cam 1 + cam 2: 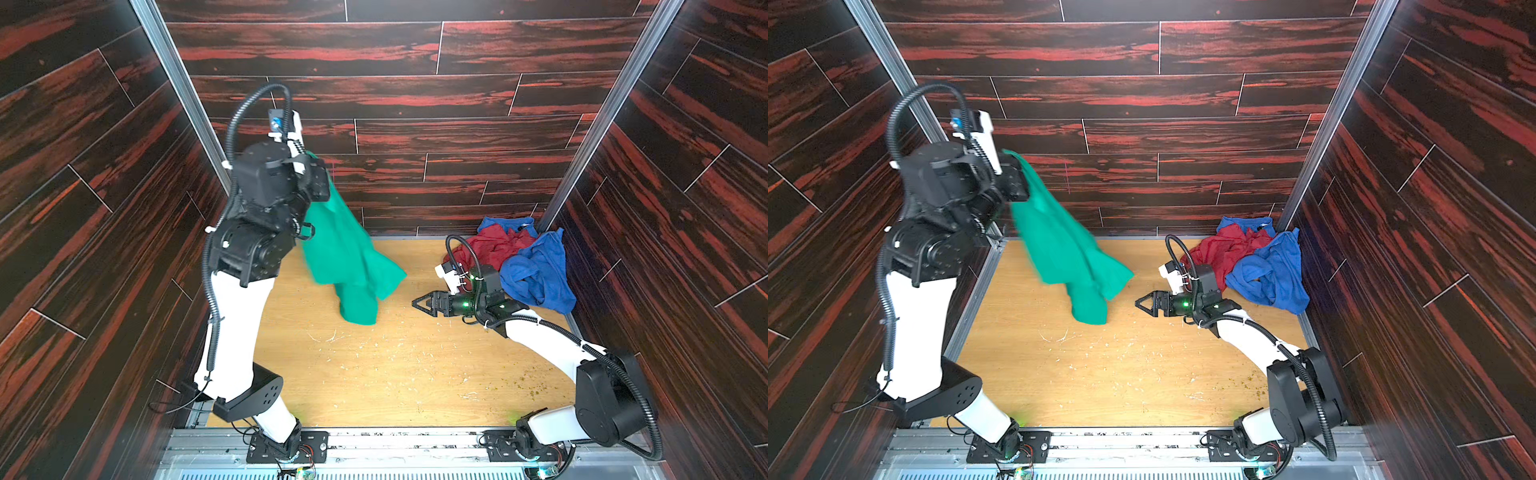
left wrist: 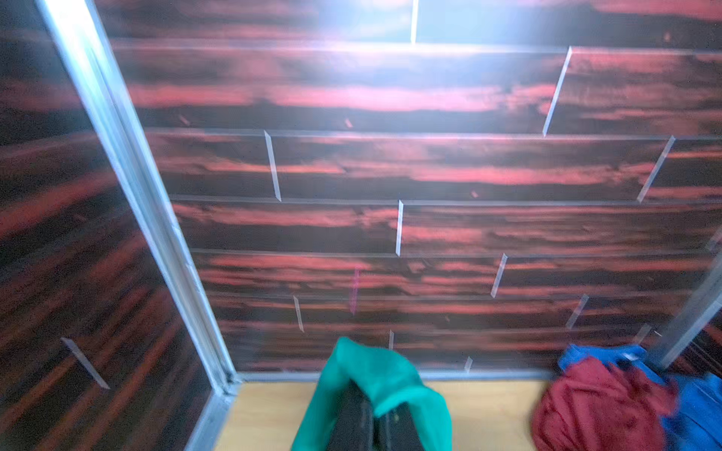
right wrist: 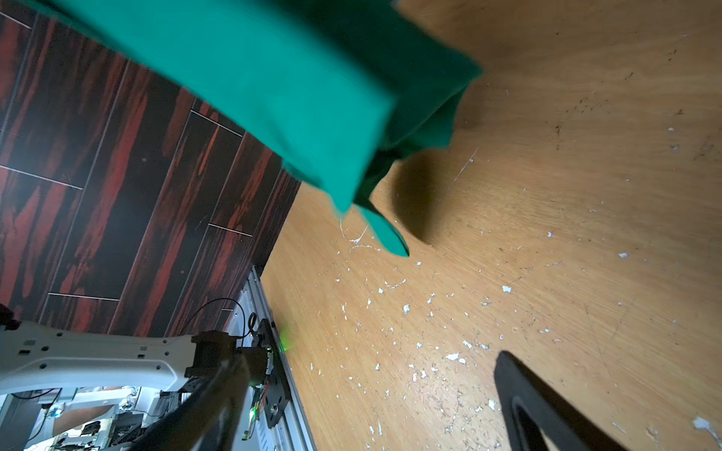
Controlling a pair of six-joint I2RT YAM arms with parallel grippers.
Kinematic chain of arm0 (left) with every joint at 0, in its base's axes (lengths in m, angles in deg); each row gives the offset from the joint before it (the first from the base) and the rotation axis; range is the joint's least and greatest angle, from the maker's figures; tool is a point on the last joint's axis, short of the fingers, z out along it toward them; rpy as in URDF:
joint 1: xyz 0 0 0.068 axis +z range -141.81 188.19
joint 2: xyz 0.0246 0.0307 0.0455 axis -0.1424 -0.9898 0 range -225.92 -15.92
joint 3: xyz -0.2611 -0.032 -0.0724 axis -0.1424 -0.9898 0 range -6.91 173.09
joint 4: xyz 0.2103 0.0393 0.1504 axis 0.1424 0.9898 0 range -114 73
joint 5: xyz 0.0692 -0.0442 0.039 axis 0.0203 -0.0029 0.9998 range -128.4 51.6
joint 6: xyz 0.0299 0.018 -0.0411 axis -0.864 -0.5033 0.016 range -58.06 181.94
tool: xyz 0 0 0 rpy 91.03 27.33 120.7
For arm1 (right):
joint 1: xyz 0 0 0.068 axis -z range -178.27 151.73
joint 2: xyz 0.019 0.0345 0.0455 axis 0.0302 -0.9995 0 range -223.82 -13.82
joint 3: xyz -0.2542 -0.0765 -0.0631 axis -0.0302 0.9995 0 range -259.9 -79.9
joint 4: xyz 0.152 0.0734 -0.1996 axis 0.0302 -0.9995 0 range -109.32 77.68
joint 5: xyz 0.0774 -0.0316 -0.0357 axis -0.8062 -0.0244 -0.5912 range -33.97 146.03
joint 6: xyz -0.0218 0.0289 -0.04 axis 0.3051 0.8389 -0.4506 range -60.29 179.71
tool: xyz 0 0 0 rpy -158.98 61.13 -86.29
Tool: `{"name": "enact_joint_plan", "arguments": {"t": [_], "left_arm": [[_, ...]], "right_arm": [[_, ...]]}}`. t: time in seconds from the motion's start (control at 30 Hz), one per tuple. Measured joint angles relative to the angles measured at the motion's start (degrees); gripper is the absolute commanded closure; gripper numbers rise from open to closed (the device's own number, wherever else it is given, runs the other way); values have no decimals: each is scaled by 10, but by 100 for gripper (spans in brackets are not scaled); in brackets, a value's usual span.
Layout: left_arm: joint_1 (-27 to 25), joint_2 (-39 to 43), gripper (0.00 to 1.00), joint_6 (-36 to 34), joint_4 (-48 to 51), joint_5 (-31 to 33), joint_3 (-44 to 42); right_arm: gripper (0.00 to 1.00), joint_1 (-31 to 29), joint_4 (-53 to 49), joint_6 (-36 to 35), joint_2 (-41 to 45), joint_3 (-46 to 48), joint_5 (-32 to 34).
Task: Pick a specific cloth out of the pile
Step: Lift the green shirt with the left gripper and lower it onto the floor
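The emerald-green cloth (image 1: 349,257) (image 1: 1067,253) hangs high over the left half of the table, clear of the pile. My left gripper (image 1: 321,176) (image 1: 1018,178) is raised near the back wall and shut on the cloth's top edge. In the left wrist view the cloth (image 2: 375,371) drapes over the closed left gripper (image 2: 373,416). Its lower end (image 3: 297,78) hangs close above the wood. The pile (image 1: 519,257) (image 1: 1254,262) of red and blue garments lies in the back right corner. My right gripper (image 1: 422,304) (image 1: 1144,304) (image 3: 371,386) stands open and empty, low beside the pile.
The wooden table (image 1: 395,374) carries white scuffs and crumbs. Dark red plank walls (image 1: 415,124) close in the back and both sides, with metal corner posts (image 1: 183,95). A metal rail (image 1: 374,444) runs along the front edge, holding both arm bases.
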Motion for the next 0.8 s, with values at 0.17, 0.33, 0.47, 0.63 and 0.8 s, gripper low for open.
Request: {"name": "enact_joint_plan", "arguments": {"t": [0.17, 0.33, 0.47, 0.63, 0.8], "left_arm": [[0, 0, 100, -17, -5, 5, -32], [0, 0, 100, -14, -13, -31, -111], [0, -3, 100, 5, -25, -78, -167], [0, 19, 100, 33, -70, -105, -285], [0, 93, 100, 51, -102, -62, -451]], "right_arm": [[1, 0, -2, -2, 0, 3, 1], [1, 0, -2, -2, 0, 3, 2], [1, 0, -3, -4, 0, 3, 3], [1, 0, -4, -6, 0, 3, 4], [1, 0, -4, -8, 0, 3, 3]]}}
